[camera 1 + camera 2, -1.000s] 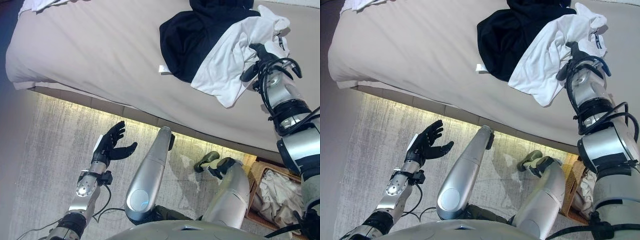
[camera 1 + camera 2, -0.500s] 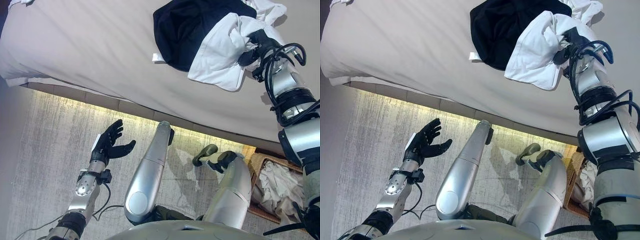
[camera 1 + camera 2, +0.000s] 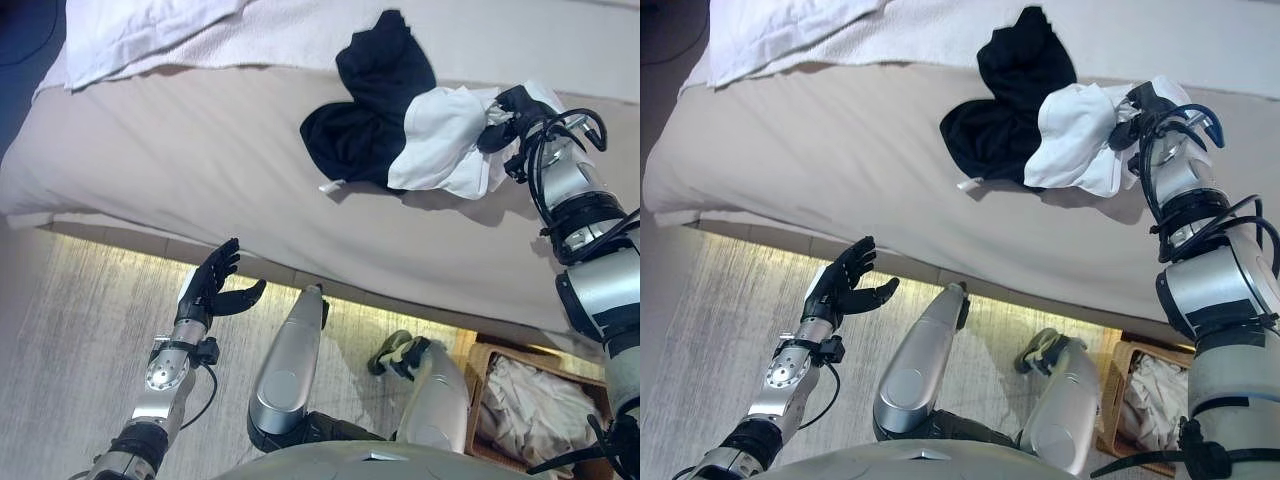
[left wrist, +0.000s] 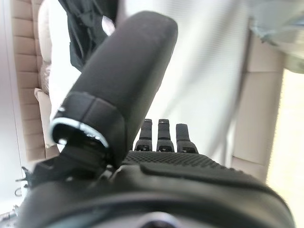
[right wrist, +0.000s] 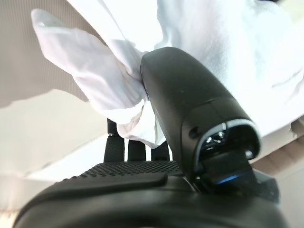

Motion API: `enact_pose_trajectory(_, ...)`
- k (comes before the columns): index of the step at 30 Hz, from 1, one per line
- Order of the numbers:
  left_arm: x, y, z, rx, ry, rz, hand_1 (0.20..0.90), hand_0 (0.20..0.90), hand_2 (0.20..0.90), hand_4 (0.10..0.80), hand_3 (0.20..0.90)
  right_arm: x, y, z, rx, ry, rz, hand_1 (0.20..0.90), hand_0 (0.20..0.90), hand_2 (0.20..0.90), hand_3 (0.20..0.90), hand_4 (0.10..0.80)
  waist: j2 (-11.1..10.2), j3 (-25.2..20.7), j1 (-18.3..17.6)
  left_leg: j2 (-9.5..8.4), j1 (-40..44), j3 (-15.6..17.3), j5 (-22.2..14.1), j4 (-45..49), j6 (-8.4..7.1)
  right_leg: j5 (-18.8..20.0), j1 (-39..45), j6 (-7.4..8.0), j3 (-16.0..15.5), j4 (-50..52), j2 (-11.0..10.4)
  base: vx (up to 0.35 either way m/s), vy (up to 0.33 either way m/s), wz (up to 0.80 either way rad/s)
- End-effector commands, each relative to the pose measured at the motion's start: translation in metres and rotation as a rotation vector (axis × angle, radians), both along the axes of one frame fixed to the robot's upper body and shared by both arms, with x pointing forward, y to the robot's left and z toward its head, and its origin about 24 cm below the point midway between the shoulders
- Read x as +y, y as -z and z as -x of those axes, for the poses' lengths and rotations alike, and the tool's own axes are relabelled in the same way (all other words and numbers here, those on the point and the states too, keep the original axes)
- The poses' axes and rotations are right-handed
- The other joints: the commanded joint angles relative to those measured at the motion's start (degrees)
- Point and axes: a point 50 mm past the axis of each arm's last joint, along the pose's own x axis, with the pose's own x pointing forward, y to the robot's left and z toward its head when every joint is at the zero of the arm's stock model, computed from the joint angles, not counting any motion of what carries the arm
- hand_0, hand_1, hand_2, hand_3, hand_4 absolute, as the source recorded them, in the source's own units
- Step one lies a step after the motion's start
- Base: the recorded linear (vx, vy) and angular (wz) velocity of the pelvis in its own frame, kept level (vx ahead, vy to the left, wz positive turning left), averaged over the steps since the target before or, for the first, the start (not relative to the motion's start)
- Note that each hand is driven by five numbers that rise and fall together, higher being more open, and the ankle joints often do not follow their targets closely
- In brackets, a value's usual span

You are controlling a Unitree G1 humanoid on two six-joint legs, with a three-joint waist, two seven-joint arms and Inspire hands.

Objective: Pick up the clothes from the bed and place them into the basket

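A white garment hangs bunched over the beige bed, lifted at its right end by my right hand, which is shut on it. The right wrist view shows the white cloth pinched between the thumb and the fingers. A black garment lies spread on the bed just left of the white one and partly under it. My left hand is open over the floor in front of the bed, holding nothing. A wicker basket with pale clothes inside stands on the floor at the lower right.
White bedding is heaped along the far left of the bed. A lit strip runs under the bed's front edge, above a pale rug.
My right hand has raised the white garment and bunched it, pulling it partly off the black one. The camera has tilted, showing more of the bed. The left hand has moved up and sideways.
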Motion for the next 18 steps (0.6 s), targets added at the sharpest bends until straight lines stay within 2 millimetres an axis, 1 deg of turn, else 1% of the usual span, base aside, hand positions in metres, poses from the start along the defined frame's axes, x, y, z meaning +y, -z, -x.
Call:
enact_pose_trajectory(1, 0.014, -0.007, 0.007, -0.042, -0.018, -0.060, 0.900, 0.900, 0.900, 0.800, 0.900, -0.032, -0.053, 0.020, -0.178, 0.049, 0.021, 0.300, 0.300, 0.300, 0.200, 0.100, -2.1, -10.6, -0.3, -0.01, 3.6, 2.9, 1.1, -4.4, -0.17, 1.0, 10.0, -3.03, -3.6, -7.2, 5.1, 0.134, -0.006, -0.25)
enact_pose_trajectory(2, 0.013, -0.005, 0.007, -0.030, -0.020, -0.063, 0.900, 0.900, 0.900, 0.800, 0.900, -0.036, -0.052, 0.022, -0.167, 0.052, 0.017, 0.300, 0.300, 0.300, 0.200, 0.100, -2.5, -11.6, -0.5, 0.16, 4.9, 3.0, 1.6, -6.3, -0.38, 1.5, 11.4, -2.92, -3.6, -9.5, 5.7, 0.064, 0.003, -0.23)
enact_pose_trajectory(3, 0.013, -0.004, 0.007, -0.023, -0.019, -0.067, 0.900, 0.900, 0.900, 0.800, 0.900, -0.041, -0.052, 0.024, -0.156, 0.061, 0.018, 0.300, 0.300, 0.300, 0.200, 0.100, -2.8, -12.6, -0.8, 0.34, 5.8, 3.6, 3.8, -9.0, -0.21, 3.5, 12.6, -3.24, -4.5, -12.6, 6.2, 0.103, -0.016, -0.18)
enact_pose_trajectory(4, 0.013, -0.004, 0.008, -0.020, -0.020, -0.067, 0.900, 0.900, 0.900, 0.800, 0.900, -0.041, -0.052, 0.024, -0.153, 0.061, 0.018, 0.300, 0.300, 0.300, 0.200, 0.100, -2.9, -12.6, -0.8, 0.38, 6.5, 3.3, 2.3, -8.5, -0.66, 2.2, 13.1, -2.75, -3.8, -12.2, 6.4, 0.087, -0.018, -0.11)
enact_pose_trajectory(5, 0.013, -0.003, 0.008, -0.012, -0.018, -0.069, 0.900, 0.900, 0.900, 0.800, 0.900, -0.046, -0.050, 0.027, -0.140, 0.070, 0.019, 0.300, 0.300, 0.300, 0.200, 0.100, -3.2, -13.4, -1.1, 0.63, 7.6, 3.5, 2.8, -10.0, -0.94, 2.7, 14.3, -2.53, -3.7, -14.0, 6.8, 0.076, -0.015, -0.09)
enact_pose_trajectory(6, 0.012, -0.002, 0.008, -0.007, -0.015, -0.070, 0.900, 0.900, 0.900, 0.800, 0.900, -0.051, -0.046, 0.029, -0.128, 0.081, 0.020, 0.300, 0.300, 0.300, 0.200, 0.100, -3.3, -14.0, -1.4, 0.82, 7.9, 4.0, 4.8, -11.9, -0.77, 4.4, 14.9, -2.87, -4.5, -16.2, 7.1, 0.064, -0.004, -0.07)
enact_pose_trajectory(7, 0.012, 0.000, 0.008, 0.001, -0.009, -0.073, 0.900, 0.900, 0.900, 0.800, 0.900, -0.058, -0.041, 0.033, -0.109, 0.097, 0.023, 0.300, 0.300, 0.300, 0.200, 0.100, -3.5, -14.7, -1.7, 1.02, 8.9, 4.1, 5.3, -13.1, -1.10, 4.8, 16.0, -2.66, -4.3, -17.8, 7.7, 0.049, -0.003, -0.07)
enact_pose_trajectory(9, 0.011, 0.001, 0.008, 0.005, -0.003, -0.075, 0.900, 0.900, 0.900, 0.800, 0.900, -0.064, -0.038, 0.036, -0.096, 0.114, 0.022, 0.300, 0.300, 0.300, 0.200, 0.100, -3.7, -15.1, -1.9, 1.16, 9.7, 4.3, 5.5, -13.9, -1.26, 5.1, 16.8, -2.50, -4.1, -18.9, 8.0, 0.082, -0.024, -0.02)
enact_pose_trajectory(12, 0.009, 0.001, 0.006, 0.005, 0.011, -0.077, 0.900, 0.900, 0.900, 0.800, 0.900, -0.081, -0.034, 0.046, -0.090, 0.182, 0.045, 0.300, 0.300, 0.300, 0.200, 0.100, -3.6, -15.3, -2.6, 1.46, 10.8, 4.7, 5.8, -14.7, -1.55, 5.4, 17.8, -2.48, -3.8, -20.2, 8.6, 0.059, -0.009, -0.06)
enact_pose_trajectory(13, 0.008, 0.001, 0.006, 0.004, 0.012, -0.078, 0.900, 0.900, 0.900, 0.800, 0.900, -0.085, -0.032, 0.048, -0.084, 0.199, 0.038, 0.900, 0.900, 0.900, 0.900, 0.800, -3.6, -15.2, -2.7, 1.41, 10.8, 4.8, 5.6, -14.4, -1.48, 5.3, 17.8, -2.57, -3.7, -20.0, 8.6, 0.000, 0.000, 0.00)
enact_pose_trajectory(16, 0.009, 0.001, 0.005, 0.001, 0.014, -0.083, 0.900, 0.900, 0.900, 0.800, 0.900, -0.091, -0.028, 0.052, -0.069, 0.230, 0.035, 0.900, 0.900, 0.900, 0.900, 0.800, -3.3, -14.5, -2.9, 1.31, 10.3, 4.8, 5.0, -13.6, -1.30, 5.1, 17.2, -2.63, -3.4, -19.0, 8.3, 0.000, 0.000, 0.00)
enact_pose_trajectory(18, 0.011, 0.000, 0.005, 0.002, 0.010, -0.084, 0.900, 0.900, 0.900, 0.800, 0.900, -0.095, -0.022, 0.054, -0.054, 0.252, 0.034, 0.900, 0.900, 0.900, 0.900, 0.800, -2.9, -13.8, -3.1, 1.20, 9.7, 4.8, 4.5, -12.8, -1.09, 4.9, 16.6, -2.76, -3.2, -18.2, 8.1, -0.023, -0.008, 0.10)
